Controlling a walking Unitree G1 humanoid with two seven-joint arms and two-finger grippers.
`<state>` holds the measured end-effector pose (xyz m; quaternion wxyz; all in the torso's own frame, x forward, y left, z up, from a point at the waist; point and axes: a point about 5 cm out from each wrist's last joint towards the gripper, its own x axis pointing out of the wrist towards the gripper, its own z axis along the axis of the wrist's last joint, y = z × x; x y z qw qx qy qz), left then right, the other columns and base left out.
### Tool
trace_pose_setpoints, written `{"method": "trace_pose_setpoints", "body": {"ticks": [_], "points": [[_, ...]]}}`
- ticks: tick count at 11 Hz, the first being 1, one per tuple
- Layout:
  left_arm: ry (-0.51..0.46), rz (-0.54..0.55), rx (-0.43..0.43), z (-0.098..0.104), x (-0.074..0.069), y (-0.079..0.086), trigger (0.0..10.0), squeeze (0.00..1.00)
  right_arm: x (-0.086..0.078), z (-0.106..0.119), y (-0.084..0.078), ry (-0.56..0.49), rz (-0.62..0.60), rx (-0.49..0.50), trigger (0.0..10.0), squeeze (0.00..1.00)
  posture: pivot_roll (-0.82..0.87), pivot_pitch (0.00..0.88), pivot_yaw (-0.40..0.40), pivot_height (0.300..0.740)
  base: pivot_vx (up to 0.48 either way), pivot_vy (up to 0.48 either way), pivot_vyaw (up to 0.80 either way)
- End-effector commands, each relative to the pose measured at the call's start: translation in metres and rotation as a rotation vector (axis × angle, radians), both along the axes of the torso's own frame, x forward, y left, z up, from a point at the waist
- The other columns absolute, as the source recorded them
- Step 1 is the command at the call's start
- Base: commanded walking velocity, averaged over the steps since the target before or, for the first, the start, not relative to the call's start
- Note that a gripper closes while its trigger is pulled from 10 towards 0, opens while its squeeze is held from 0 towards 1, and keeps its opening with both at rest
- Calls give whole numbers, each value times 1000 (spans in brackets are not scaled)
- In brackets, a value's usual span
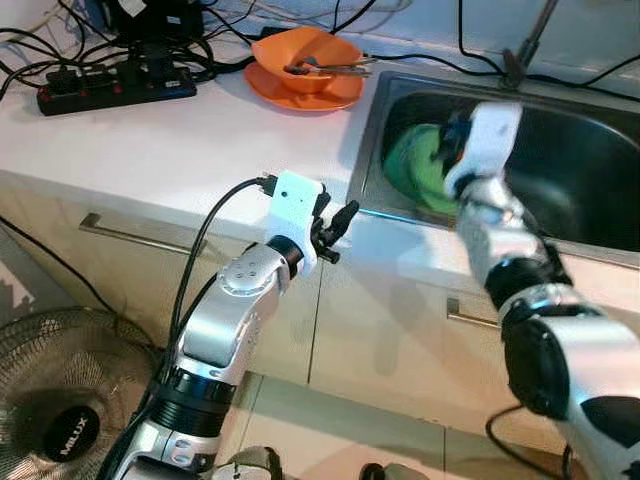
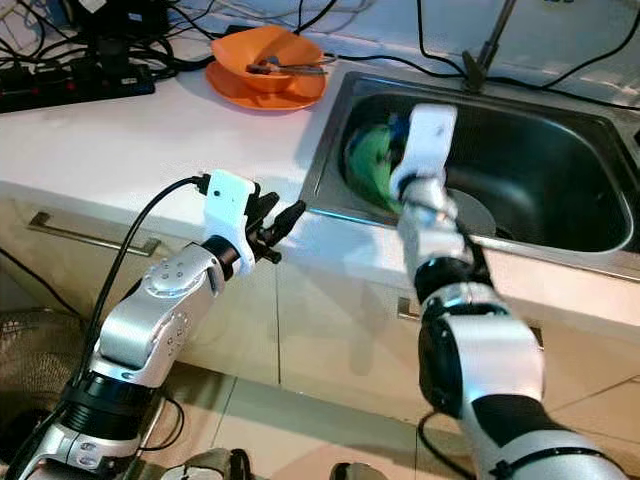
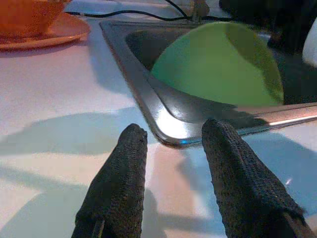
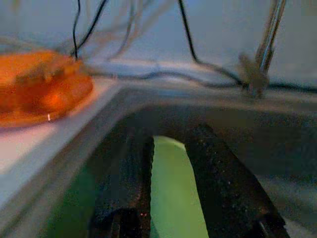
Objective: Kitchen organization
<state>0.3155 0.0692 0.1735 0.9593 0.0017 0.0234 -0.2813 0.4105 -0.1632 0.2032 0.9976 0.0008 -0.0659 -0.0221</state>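
A green bowl point(image 1: 412, 168) is tilted at the left of the steel sink point(image 2: 560, 190). My right gripper point(image 4: 171, 140) points level above the sink, at the bowl. The green surface shows in the gap between its fingers. Whether they touch the bowl I cannot tell. My left gripper point(image 1: 338, 232) hovers open over the white counter's front edge, just left of the sink's corner, holding nothing. An orange bowl point(image 1: 305, 55) with metal utensils point(image 1: 335, 68) in it stands on an orange plate point(image 1: 300, 95) at the back of the counter.
A black power strip point(image 1: 115, 90) and tangled cables lie at the counter's back left. The tap point(image 1: 525, 45) rises behind the sink. Cabinet drawers with metal handles point(image 1: 120, 235) run below the counter. A floor fan point(image 1: 60, 400) stands at lower left.
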Motion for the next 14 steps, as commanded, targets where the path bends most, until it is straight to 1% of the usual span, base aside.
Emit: {"method": "trace_pose_setpoints", "body": {"ticks": [1, 4, 5, 7, 8, 9, 10, 11, 12, 13, 14], "points": [[-8, -5, 3, 2, 0, -1, 10000, 0, 1, 11, -4, -41, -14, 13, 10000, 0, 89, 81, -46, 740, 0, 0, 0], [-9, -5, 5, 2, 0, -1, 10000, 0, 0, 8, -2, -48, -14, 23, 10000, 0, 88, 82, -46, 740, 0, 0, 0], [-21, 2, 10, 1, 0, 0, 10000, 0, -2, 5, 3, -63, 4, 31, 10000, 0, 86, 84, -45, 740, 0, 0, 0], [-118, 93, 32, 1, 5, 9, 10000, 0, -9, 5, 15, -144, 48, 18, 10000, 0, 84, 86, -48, 740, 0, 0, 0], [-195, 186, 13, 8, 10, 20, 10000, 0, -16, 6, 20, -214, 61, 23, 10000, 0, 78, 88, -49, 740, 0, 0, 0], [-284, 314, -43, 17, 16, 35, 10000, 0, -32, 0, 25, -282, 63, 35, 10000, 0, 65, 87, -48, 740, 0, 0, 0], [-322, 340, -25, 18, 16, 36, 10000, 0, -38, -3, 25, -294, 58, 34, 10000, 0, 59, 87, -47, 740, 0, 0, 0], [-367, 368, -23, 22, 20, 42, 10000, 0, -46, -13, 25, -285, 42, 28, 10000, 0, 53, 85, -45, 740, 0, 0, 0], [-370, 370, -26, 22, 22, 41, 10000, 0, -50, -21, 24, -254, 15, 49, 10000, 0, 42, 81, -40, 740, 0, 0, 0], [-344, 372, -30, 19, 23, 39, 10000, 0, -52, -22, 28, -249, 16, 64, 10000, 0, 39, 79, -38, 740, 0, 0, 0], [-339, 374, -30, 18, 24, 38, 10000, 0, -52, -20, 31, -244, 25, 80, 10000, 0, 42, 73, -40, 740, 0, 0, 0]]}}
